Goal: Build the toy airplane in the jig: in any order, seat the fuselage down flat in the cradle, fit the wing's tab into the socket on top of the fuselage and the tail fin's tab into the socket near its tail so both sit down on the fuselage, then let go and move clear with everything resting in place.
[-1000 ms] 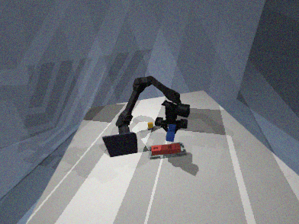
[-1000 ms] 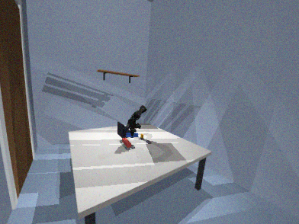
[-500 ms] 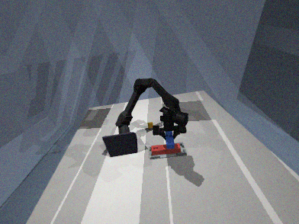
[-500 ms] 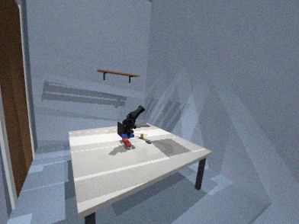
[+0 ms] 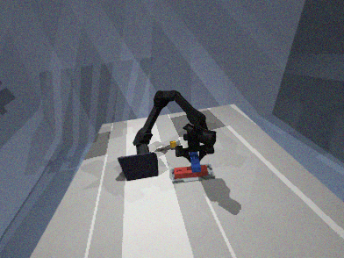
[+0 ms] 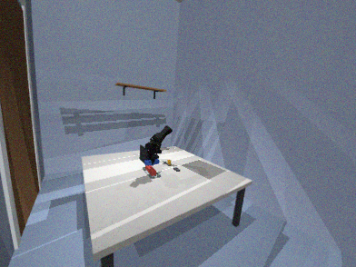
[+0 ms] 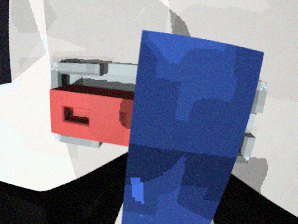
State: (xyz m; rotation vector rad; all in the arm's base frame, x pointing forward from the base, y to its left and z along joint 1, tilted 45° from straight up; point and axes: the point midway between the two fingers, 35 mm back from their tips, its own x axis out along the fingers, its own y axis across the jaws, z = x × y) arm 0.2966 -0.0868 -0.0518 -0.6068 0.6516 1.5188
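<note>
The red fuselage [image 5: 182, 172] [image 6: 151, 171] [image 7: 100, 107] lies lengthwise in the grey jig [image 5: 186, 180] [image 7: 125, 71]. I cannot tell whether it sits fully down. Its small tail socket shows open at the left in the wrist view. My gripper [image 5: 194, 155] [image 7: 171, 165] is shut on the blue wing [image 5: 196, 163] [image 6: 153, 162] [image 7: 192, 100], which lies crosswise over the fuselage's middle. The wing hides its own tab and the wing socket, so I cannot tell whether they are joined. The yellow tail fin [image 5: 173, 143] [image 6: 169, 162] stands apart on the table, behind the jig in the top view.
A dark upright panel [image 5: 139, 167] stands left of the jig in the top view, near the arm's base. A small dark object [image 6: 176, 169] lies near the tail fin in the exterior view. The arm arches over the table [image 5: 149, 219] [image 6: 150, 209] from behind the panel.
</note>
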